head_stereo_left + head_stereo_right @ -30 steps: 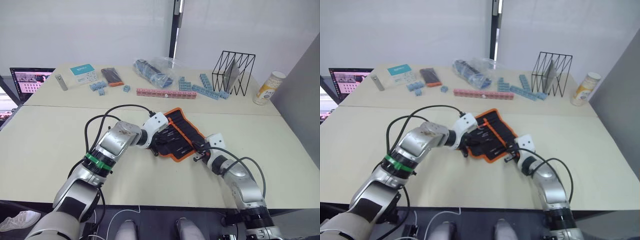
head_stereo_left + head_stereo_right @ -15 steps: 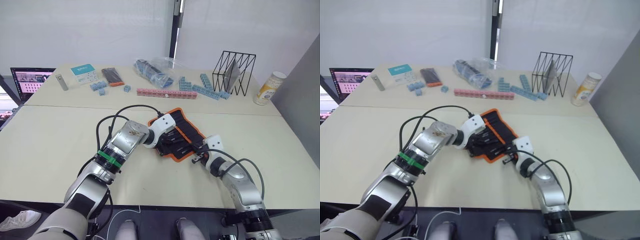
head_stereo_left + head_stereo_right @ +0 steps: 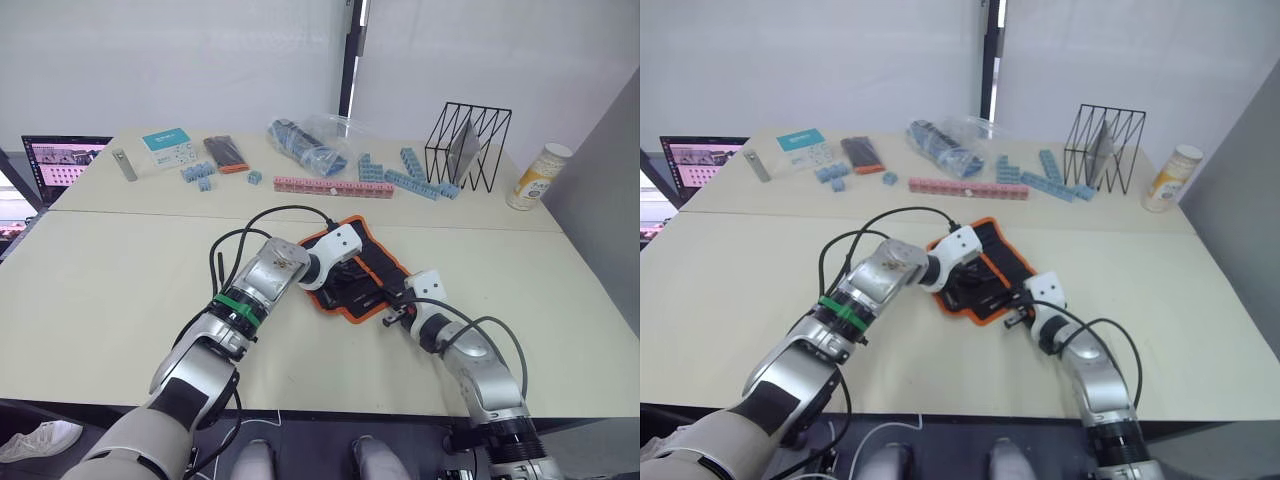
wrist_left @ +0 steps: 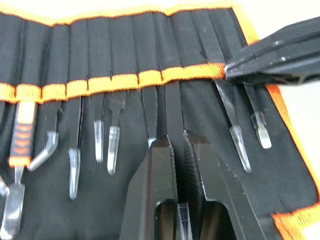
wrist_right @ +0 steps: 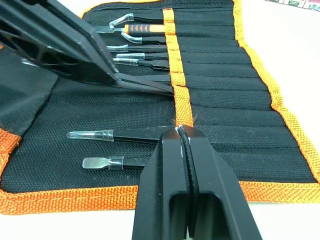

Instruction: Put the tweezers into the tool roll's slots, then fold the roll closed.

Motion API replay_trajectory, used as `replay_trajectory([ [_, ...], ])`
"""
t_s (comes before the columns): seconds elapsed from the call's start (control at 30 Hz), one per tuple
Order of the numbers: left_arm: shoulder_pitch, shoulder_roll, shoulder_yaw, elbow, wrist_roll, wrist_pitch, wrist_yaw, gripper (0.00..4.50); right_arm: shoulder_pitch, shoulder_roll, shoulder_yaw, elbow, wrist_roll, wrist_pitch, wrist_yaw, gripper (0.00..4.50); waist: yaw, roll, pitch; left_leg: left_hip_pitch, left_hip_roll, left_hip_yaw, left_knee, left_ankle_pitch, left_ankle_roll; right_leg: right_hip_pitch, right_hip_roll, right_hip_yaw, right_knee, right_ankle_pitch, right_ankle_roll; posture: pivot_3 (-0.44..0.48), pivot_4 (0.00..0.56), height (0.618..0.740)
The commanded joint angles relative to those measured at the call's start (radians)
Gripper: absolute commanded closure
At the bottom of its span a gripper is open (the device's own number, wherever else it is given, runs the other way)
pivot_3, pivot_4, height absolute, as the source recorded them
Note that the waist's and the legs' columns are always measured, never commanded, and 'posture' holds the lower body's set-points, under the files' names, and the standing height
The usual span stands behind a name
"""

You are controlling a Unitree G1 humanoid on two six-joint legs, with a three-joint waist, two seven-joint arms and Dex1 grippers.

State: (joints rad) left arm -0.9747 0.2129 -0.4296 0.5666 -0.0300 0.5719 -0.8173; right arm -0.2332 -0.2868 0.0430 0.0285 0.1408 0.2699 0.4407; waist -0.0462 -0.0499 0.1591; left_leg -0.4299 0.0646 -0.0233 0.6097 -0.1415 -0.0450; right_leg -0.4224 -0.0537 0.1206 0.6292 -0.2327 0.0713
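On the beige table the tool roll lies open at the middle, tweezers tucked in its slots. The left gripper clamps one tweezer; the right gripper pinches the orange band. Blue blocks and a wire rack sit well behind.

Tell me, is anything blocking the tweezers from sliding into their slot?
No, nothing visible. The left gripper holds a tweezer whose end is already going under the orange band of the tool roll, beside other tweezers already in the slots.
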Motion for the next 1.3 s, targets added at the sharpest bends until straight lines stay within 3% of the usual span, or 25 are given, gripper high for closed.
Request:
replay_trajectory([
  [0.03, -0.024, -0.036, 0.034, 0.055, 0.019, -0.089, 0.028, 4.47, 0.003, -0.002, 0.005, 0.014, -0.013, 0.019, -0.006, 4.50, 0.001, 0.000, 0.000, 0.000, 0.000, 0.000, 0.000, 0.000, 0.000, 0.000, 0.000, 0.000, 0.000, 0.000, 0.001, 0.000, 0.150, 0.740],
  [0.43, -0.125, -0.173, 0.091, 0.478, 0.112, -0.505, 0.133, 4.47, 0.015, 0.017, 0.023, 0.003, -0.014, 0.023, -0.021, 4.50, 0.003, 0.000, 0.000, 0.000, -0.002, -0.001, 0.002, 0.000, 0.000, 0.001, 0.000, 0.001, 0.000, 0.002, 0.003, 0.000, 0.150, 0.740],
  [0.77, -0.141, -0.176, 0.153, 0.562, 0.115, -0.566, 0.096, 4.47, 0.013, 0.022, 0.024, 0.006, -0.015, 0.024, -0.031, 4.50, 0.002, 0.000, 0.000, 0.000, -0.004, -0.003, 0.002, 0.000, 0.000, 0.001, -0.001, 0.002, 0.000, 0.002, 0.004, 0.000, 0.150, 0.740],
  [0.8, -0.138, -0.172, 0.162, 0.558, 0.110, -0.560, 0.087, 3.65, 0.013, 0.022, 0.024, 0.006, -0.014, 0.024, -0.031, 4.50, 0.001, 0.000, 0.000, 0.000, -0.004, -0.003, 0.002, 0.000, 0.000, 0.001, 0.000, 0.002, 0.000, 0.002, 0.004, 0.000, 0.150, 0.740],
  [1.0, -0.080, -0.081, 0.220, 0.423, 0.062, -0.506, -0.034, 1.67, -0.009, 0.015, 0.020, 0.006, -0.009, 0.027, -0.024, 4.50, -0.016, 0.000, 0.000, 0.000, -0.004, -0.003, 0.001, 0.000, 0.000, 0.000, 0.000, 0.003, 0.001, 0.003, 0.004, 0.000, 0.150, 0.740],
  [1.17, 0.034, 0.001, 0.294, 0.145, -0.045, -0.331, -0.142, 0.05, -0.031, 0.003, -0.006, -0.057, 0.028, 0.050, -0.007, 4.50, -0.019, 0.001, 0.000, 0.000, -0.004, -0.004, -0.001, 0.000, 0.000, 0.000, 0.000, 0.002, 0.001, 0.002, 0.005, 0.000, 0.150, 0.740],
  [1.3, 0.146, 0.074, 0.347, -0.069, -0.117, -0.219, -0.169, 0.05, -0.061, -0.014, -0.016, -0.082, 0.043, 0.077, 0.014, 4.50, -0.020, 0.001, 0.000, -0.002, -0.005, -0.004, -0.001, 0.000, 0.000, -0.001, -0.001, 0.002, 0.001, 0.002, 0.005, 0.000, 0.150, 0.740],
])
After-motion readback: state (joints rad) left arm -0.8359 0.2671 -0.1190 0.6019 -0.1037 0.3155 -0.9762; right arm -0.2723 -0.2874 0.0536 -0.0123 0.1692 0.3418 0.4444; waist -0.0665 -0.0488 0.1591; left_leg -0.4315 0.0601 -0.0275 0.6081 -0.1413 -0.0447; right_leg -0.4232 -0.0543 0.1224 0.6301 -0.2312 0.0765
